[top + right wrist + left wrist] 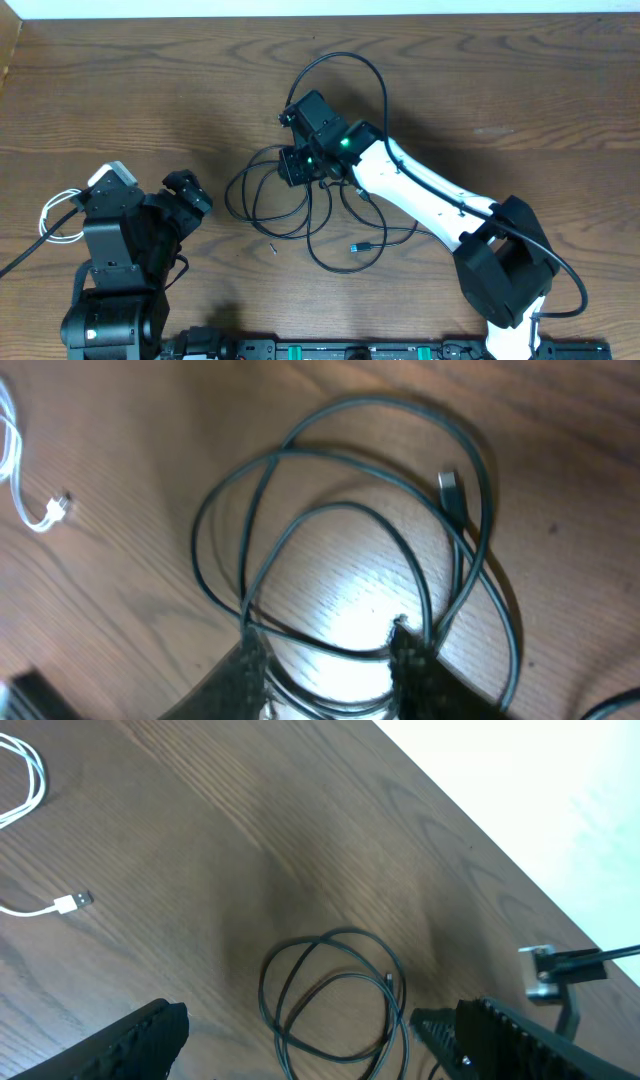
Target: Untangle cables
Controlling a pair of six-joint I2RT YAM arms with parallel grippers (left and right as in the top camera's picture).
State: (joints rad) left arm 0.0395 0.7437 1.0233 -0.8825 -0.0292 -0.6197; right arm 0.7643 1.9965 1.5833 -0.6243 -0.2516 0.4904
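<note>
Right hand [328, 642] apart astride black cables [449, 490] | left hand [298, 1020] apart | white cable [70, 903] separate

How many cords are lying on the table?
3, it seems: one white cord far left by the left arm, two black cords tangled in the middle at the right gripper. Their loops overlap, so a piece may be hidden.
</note>
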